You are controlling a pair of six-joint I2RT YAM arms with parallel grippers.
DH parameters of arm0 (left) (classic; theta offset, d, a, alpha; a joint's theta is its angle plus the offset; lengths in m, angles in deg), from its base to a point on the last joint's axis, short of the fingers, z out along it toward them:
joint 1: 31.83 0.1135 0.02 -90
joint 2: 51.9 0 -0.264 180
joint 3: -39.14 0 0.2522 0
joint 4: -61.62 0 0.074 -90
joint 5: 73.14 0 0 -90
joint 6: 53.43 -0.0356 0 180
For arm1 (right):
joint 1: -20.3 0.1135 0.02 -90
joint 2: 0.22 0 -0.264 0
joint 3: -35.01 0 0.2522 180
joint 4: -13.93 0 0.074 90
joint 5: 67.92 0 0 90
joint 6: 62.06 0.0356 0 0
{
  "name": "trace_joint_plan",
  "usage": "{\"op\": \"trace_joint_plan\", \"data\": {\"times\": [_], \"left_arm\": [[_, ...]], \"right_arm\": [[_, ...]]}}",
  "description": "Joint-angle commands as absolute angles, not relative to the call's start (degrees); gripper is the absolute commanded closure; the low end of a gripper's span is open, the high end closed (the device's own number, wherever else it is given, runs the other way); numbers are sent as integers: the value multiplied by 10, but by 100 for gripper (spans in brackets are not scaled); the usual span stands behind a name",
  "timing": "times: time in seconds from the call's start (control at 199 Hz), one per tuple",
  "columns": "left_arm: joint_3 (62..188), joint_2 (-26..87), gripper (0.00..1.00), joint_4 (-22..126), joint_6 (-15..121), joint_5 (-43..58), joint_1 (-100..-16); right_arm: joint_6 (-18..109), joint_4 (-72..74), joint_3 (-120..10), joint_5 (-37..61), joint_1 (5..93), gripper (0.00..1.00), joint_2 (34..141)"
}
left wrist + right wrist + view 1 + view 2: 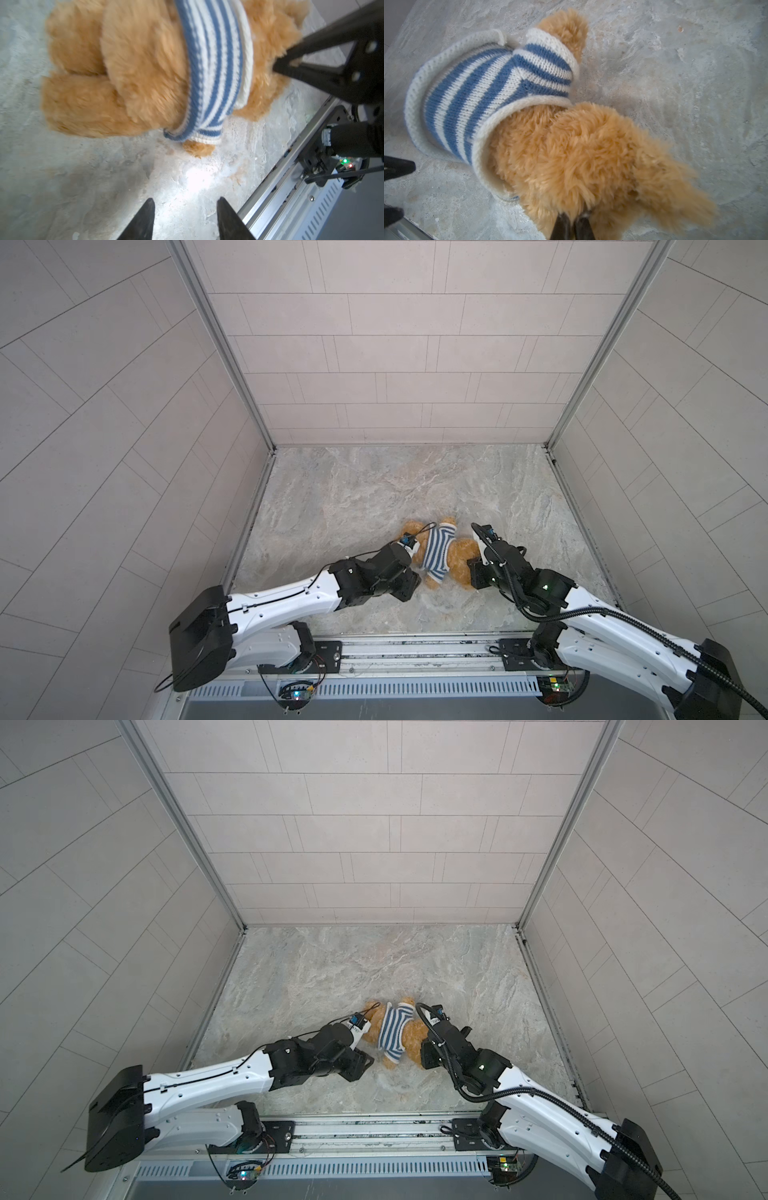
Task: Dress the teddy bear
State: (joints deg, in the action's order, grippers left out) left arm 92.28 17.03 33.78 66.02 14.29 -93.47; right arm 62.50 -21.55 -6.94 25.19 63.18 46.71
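Teddy bear, wearing a striped sweater, lies just 6 o'clock of the marble table's centre. Left gripper, reaching from 7 o'clock, has its jaws apart and empty. Right gripper, from 5 o'clock, pinches the bear's fur.

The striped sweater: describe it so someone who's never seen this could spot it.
Toward the front of the grey marbled tabletop lies a golden-brown teddy bear. The sweater wraps its middle, the only blue-and-white knit against the fur.
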Motion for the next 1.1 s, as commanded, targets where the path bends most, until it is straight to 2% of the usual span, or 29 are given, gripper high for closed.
{"op": "trace_joint_plan", "data": {"times": [0.0,0.221,0.557,0.662,0.762,1.098], "left_arm": [[908,196,46,398,683,158,-953],[899,263,28,513,681,162,-967],[899,363,29,618,684,212,-968],[908,396,37,636,693,208,-968],[910,409,51,642,700,205,-968],[869,354,86,641,707,209,-968]], "right_arm": [[634,-204,-74,266,635,100,464],[637,-207,-68,266,635,100,455],[642,-202,-61,266,634,100,449],[643,-201,-58,264,634,100,449],[643,-204,-56,265,634,100,445],[646,-206,-50,269,633,100,435]]}}
